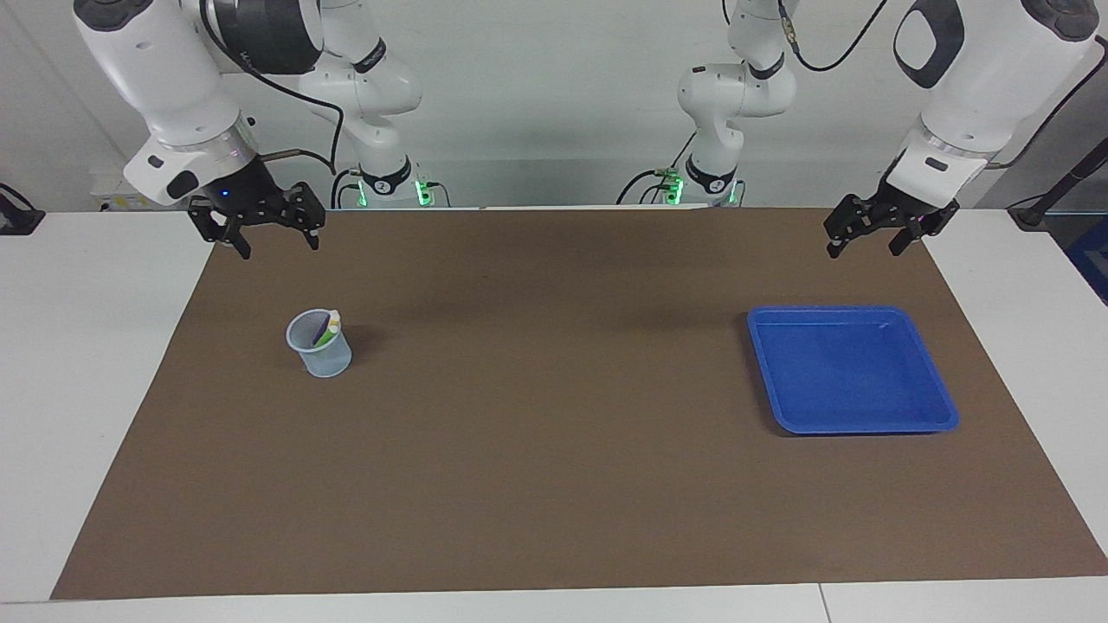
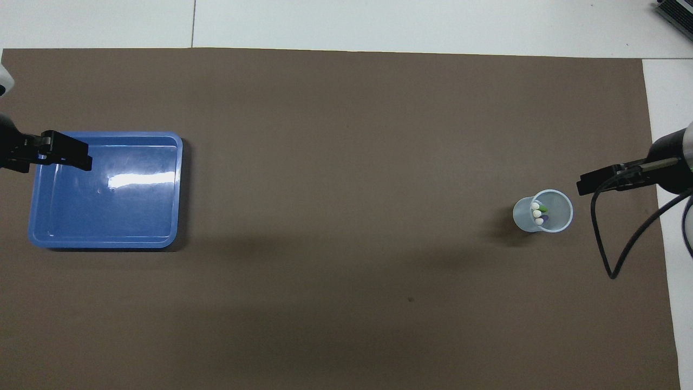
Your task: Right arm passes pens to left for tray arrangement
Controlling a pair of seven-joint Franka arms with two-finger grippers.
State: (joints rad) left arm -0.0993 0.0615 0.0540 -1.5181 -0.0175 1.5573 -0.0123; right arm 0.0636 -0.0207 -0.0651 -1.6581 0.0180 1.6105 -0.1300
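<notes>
While the pens [image 1: 327, 330] stand in the cup [image 1: 320, 346], the right end effector [image 1: 275, 245] hangs apart, open and empty.

We saw a blue tray [image 2: 105, 189] on the brown mat [image 2: 346, 162] toward the left arm's end of the bench, left hand [image 2: 65, 151] over its rim, pale cup [image 2: 543, 211] holding three pens [image 2: 539, 212] toward the right arm's end, right hand [image 2: 601, 180] just beside the cup, white bench [image 2: 411, 24] showing past the mat.
</notes>
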